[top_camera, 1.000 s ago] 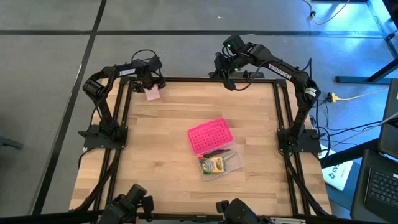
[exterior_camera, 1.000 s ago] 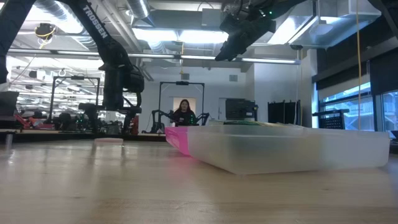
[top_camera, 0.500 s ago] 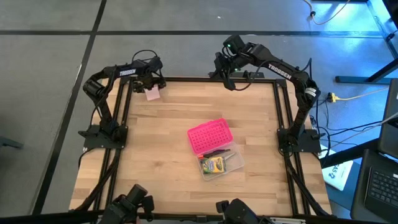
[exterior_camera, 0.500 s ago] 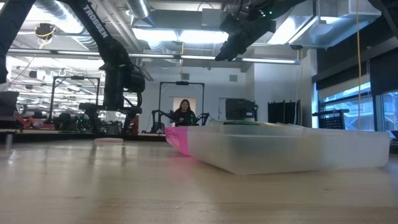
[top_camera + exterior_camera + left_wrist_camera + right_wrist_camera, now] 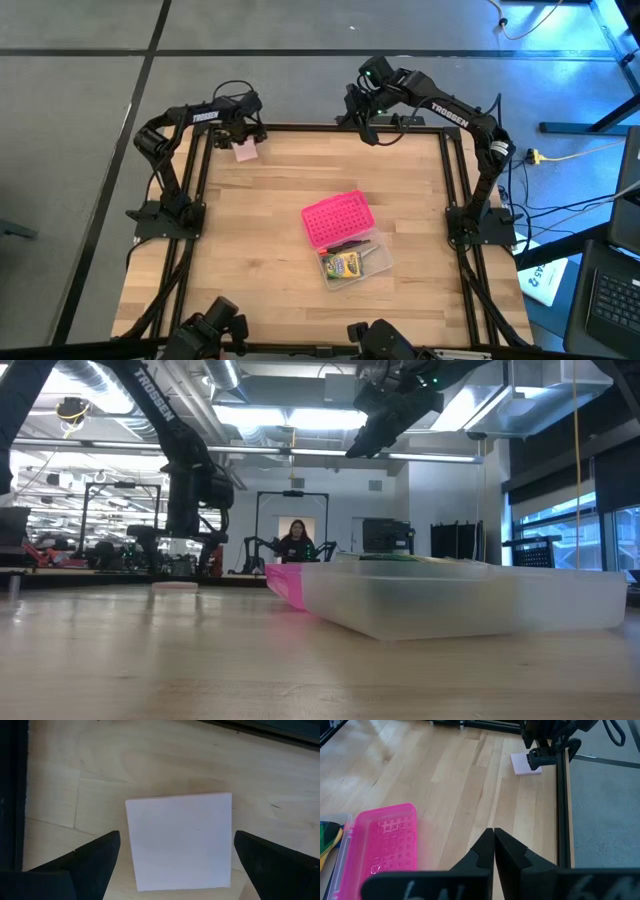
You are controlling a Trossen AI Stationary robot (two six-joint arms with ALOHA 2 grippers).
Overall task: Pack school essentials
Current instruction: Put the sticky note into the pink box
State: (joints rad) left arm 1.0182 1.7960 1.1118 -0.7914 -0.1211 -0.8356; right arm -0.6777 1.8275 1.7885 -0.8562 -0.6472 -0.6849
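Though unheld, sticky-note pad (image 5: 179, 841) betw. L gripper (image 5: 177, 857) fingers.

I worked in a robotics lab: exposed ceiling ducts (image 5: 90, 380), strip lights (image 5: 300, 418), more arm rigs (image 5: 290, 530) behind my table (image 5: 200, 650), a person (image 5: 296, 542) seated there.

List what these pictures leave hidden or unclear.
- Clear case contents, high view: beyond the crayon box, items are too small.
- Left gripper, low view: contact with the table unclear.
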